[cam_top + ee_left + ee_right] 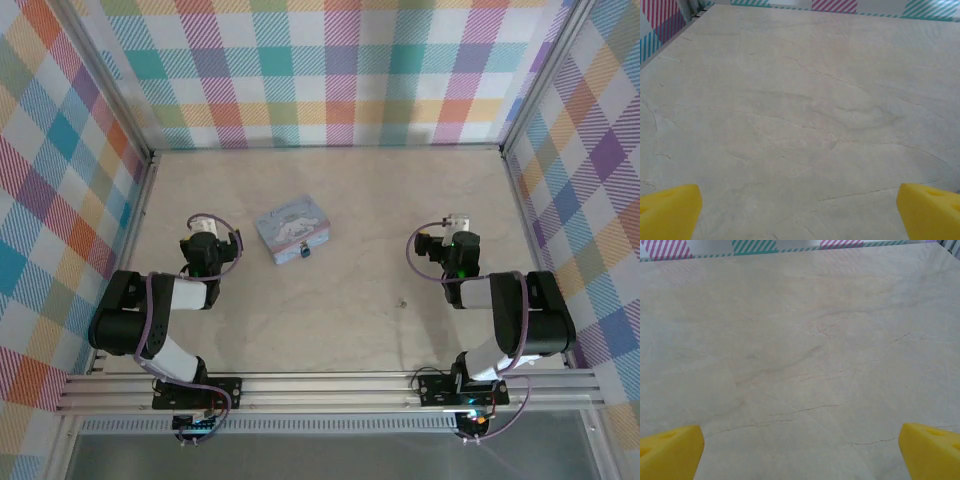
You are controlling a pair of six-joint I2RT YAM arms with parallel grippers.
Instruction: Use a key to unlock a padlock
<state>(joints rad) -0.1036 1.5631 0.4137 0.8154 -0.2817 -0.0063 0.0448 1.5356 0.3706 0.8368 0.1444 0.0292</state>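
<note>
Bases of both arms sit bolted to the aluminium rail at the near edge of the worktop, and each arm folds back on itself, so from above its own links hide much of the wrist. A little beyond the rail, right of centre, I can pick out the key as a grey speck on bare worktop, well apart from either arm. It is too small for me to say which way its long axis runs. Further in, the padlock shows as a small dark-blue blob right against the near edge of the pale blue tin. I cannot make out its shackle, so I cannot tell how it points. The tin lies skewed, with its long axis running from near left to far right. It has a white cartoon figure on the lid, and any writing there is too blurred to read. The left pincer stands wide and empty, its yellow fingertips cut off at the bottom corners of the wrist view with bare worktop between them. The right pincer is just as wide and empty, its yellow fingertips cropped the same way. From above, the two pincers flank the tin, the left one near it and the right one well apart. Checked walls close off the far end
</note>
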